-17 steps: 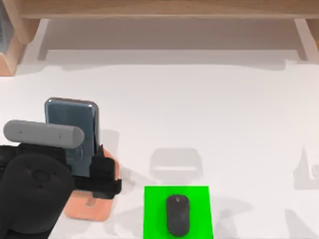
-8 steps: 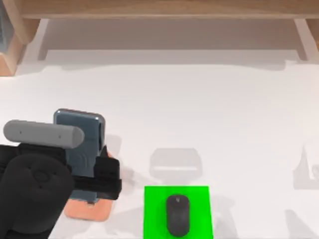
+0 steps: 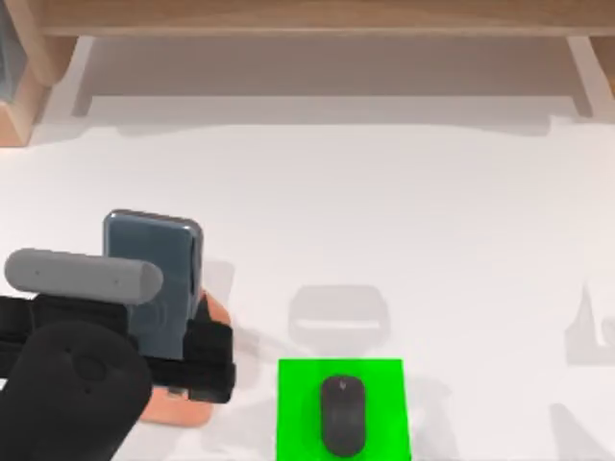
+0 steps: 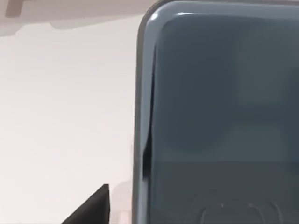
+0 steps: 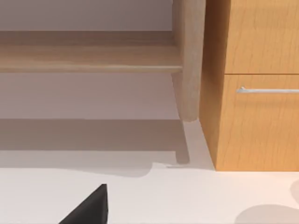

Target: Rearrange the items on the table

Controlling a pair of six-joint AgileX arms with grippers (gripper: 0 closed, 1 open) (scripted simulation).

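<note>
Top view, nearest edge first: the mouse [image 3: 343,415] lies at about 6 o'clock on the table [image 3: 432,221], lengthwise on a bright green square mat [image 3: 298,413], inside the mat's borders. At 7 to 8 o'clock the left arm [image 3: 67,394] reaches in from the near left corner, a grey cylinder [image 3: 84,273] lying across its wrist. The left gripper [image 3: 178,351] sits over an orange-pink stand [image 3: 183,408], which lies just left of the green mat without touching it. The jaws are open around the lower part of the phone [image 3: 154,279]; a black finger [image 3: 211,351] shows against the phone's right edge. The phone stands up out of the open jaws over the stand, glossy grey-blue, its rounded top end pointing toward 12 o'clock; whether its lower end touches the stand cannot be told, as the gripper covers it. In the left wrist view the phone [image 4: 219,116] is very close, with a black fingertip [image 4: 91,207] beside its long edge and white table [image 4: 65,102] beyond. Farthest, at 12 o'clock, a light wooden shelf frame [image 3: 317,17] runs along the far edge. The right wrist view shows that shelf frame [image 5: 93,56], a wooden cabinet [image 5: 252,84] with a metal handle [image 5: 266,89], and one black fingertip [image 5: 88,207]; the right gripper's jaw state cannot be told.
</note>
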